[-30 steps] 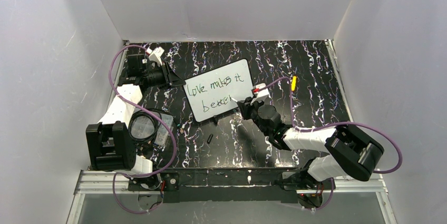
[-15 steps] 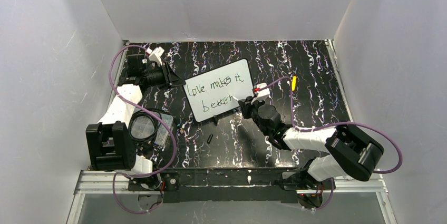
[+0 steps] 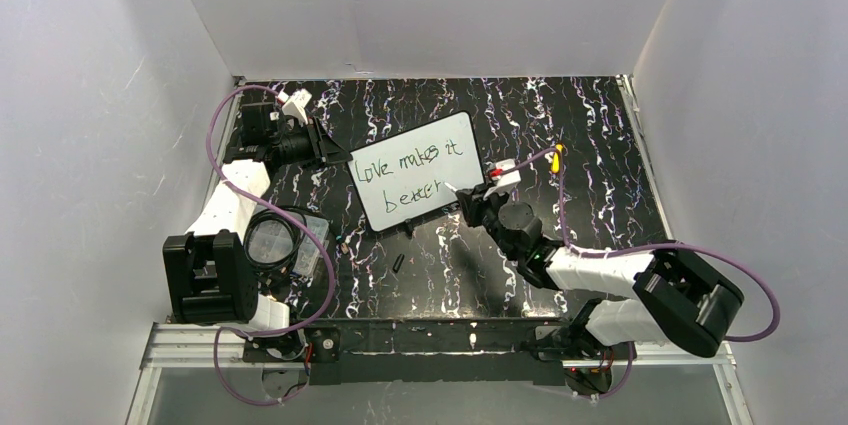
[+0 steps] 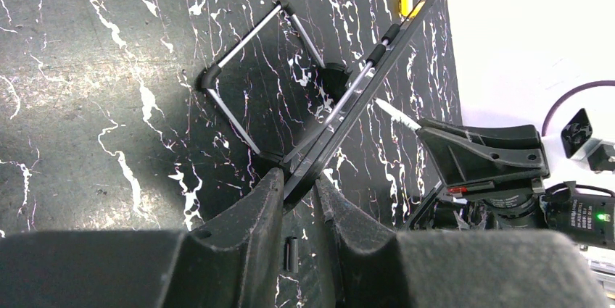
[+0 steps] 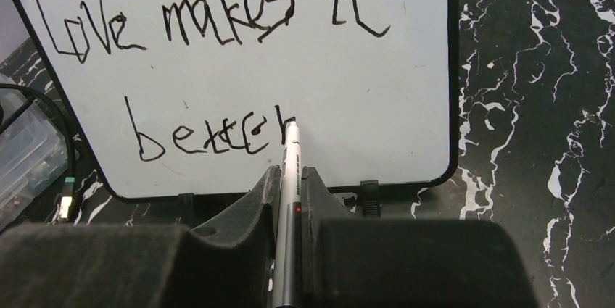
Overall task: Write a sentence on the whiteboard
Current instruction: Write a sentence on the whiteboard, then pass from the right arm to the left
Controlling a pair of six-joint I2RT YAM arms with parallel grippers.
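The whiteboard [image 3: 415, 185] stands tilted back on the black marbled table, reading "Love makes it better" in black. My left gripper [image 3: 338, 157] is shut on its left edge. In the left wrist view the board [image 4: 362, 90] shows edge-on, pinched between the fingertips of that gripper [image 4: 297, 177]. My right gripper [image 3: 468, 200] is at the board's lower right, shut on a silver pen [image 5: 290, 170]. The pen's tip is just off the whiteboard [image 5: 377, 105], near the last "r". The right gripper [image 5: 290, 176] clamps the pen's barrel on both sides.
A wire stand [image 4: 239, 83] props the board from behind. A small black cap [image 3: 399, 263] lies in front of the board. A yellow item [image 3: 557, 156] lies to the right. A clear plastic box [image 3: 305, 245] sits beside the left arm. White walls enclose the table.
The right gripper with the pen has slid a little to the right along the second line, and the final letter of "better" has appeared. The left gripper has stayed on the board's edge.
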